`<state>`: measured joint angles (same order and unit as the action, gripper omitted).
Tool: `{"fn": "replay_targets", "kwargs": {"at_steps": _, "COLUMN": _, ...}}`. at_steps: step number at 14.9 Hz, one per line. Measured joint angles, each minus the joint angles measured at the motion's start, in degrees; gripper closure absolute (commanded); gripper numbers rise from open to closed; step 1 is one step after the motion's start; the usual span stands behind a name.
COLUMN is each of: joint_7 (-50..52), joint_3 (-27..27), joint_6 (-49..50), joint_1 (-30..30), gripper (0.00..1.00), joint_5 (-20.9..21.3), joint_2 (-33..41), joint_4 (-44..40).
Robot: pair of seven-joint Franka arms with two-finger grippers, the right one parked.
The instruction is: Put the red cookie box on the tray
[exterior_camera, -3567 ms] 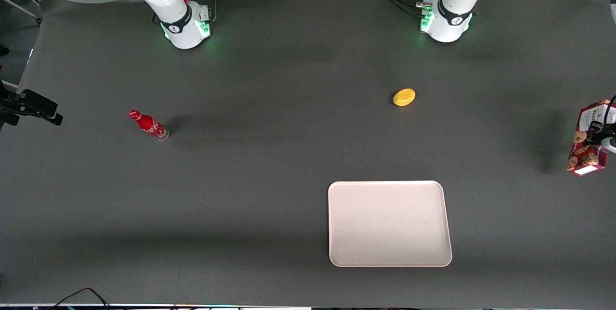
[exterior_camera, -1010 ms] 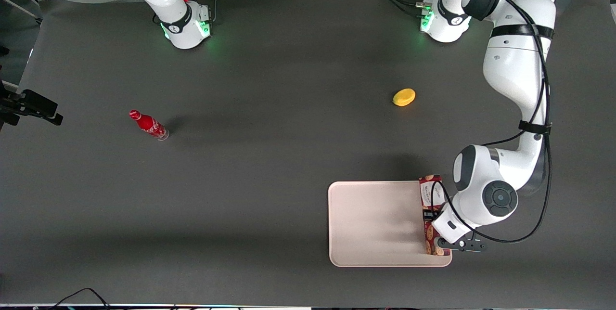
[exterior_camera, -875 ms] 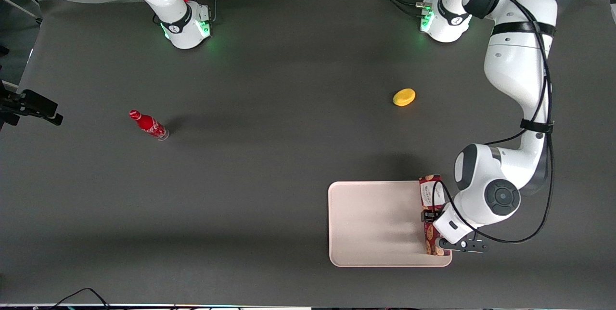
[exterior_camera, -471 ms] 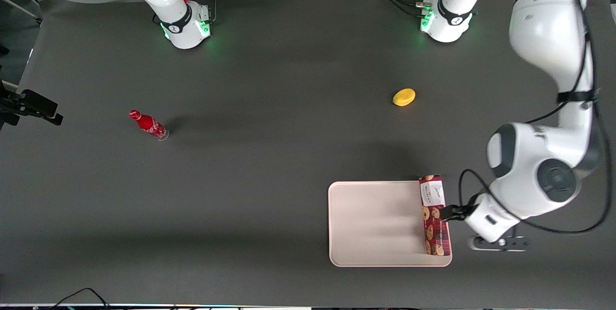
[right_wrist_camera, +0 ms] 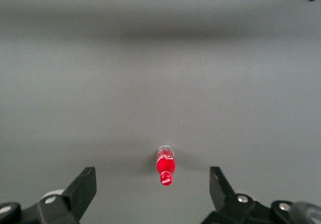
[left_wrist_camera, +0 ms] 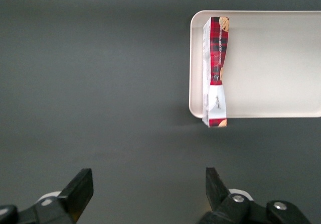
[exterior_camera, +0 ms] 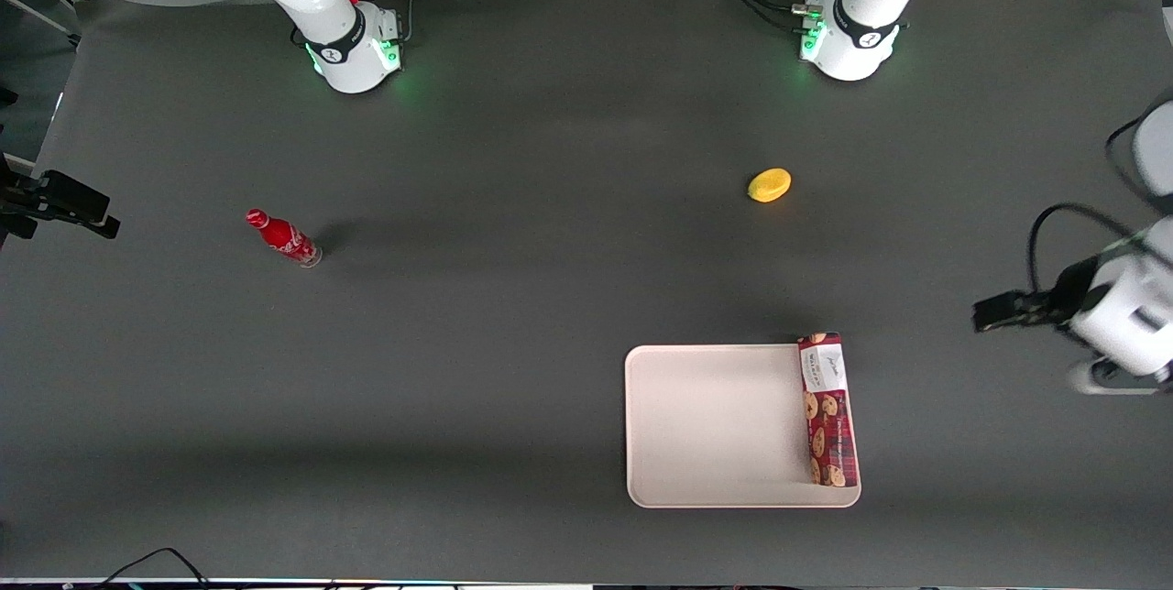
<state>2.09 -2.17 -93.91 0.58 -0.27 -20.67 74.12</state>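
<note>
the red cookie box (exterior_camera: 828, 409) was seen lying flat on the tray (exterior_camera: 715, 425), along the tray's edge toward the working arm's end, one short end slightly over the rim. the gripper (left_wrist_camera: 148, 194) was held above the bare table, well apart from the box, with its fingers spread wide and nothing between them.

A: Setting is a robotics lab bench, not a home or shop. Evidence: two white arm bases (exterior_camera: 353, 45) bolted at the table edge, green status lights on, cables trailing off.

B: Agreed. Table (exterior_camera: 513, 297) is covered in plain dark grey matting, with a pale backdrop past it. A black gripper is at the parked arm's end.

A: Objects are sparse, set well apart: small red bottle (exterior_camera: 282, 238), yellow item (exterior_camera: 769, 185), tray (exterior_camera: 715, 425).
</note>
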Motion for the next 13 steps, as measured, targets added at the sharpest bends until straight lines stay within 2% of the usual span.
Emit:
{"fn": "replay_targets", "kwargs": {"at_steps": 7, "joint_7": -2.66, "joint_3": 0.07, "joint_6": 2.82, "joint_1": 2.98, "gripper": 0.0, "joint_5": 0.29, "joint_2": 17.59, "joint_4": 12.52}}
{"fn": "replay_targets", "kwargs": {"at_steps": 13, "joint_7": -3.05, "joint_3": -0.24, "joint_6": 5.06, "joint_1": 3.06, "gripper": 0.0, "joint_5": 0.32, "joint_2": 26.18, "joint_4": 17.65}}
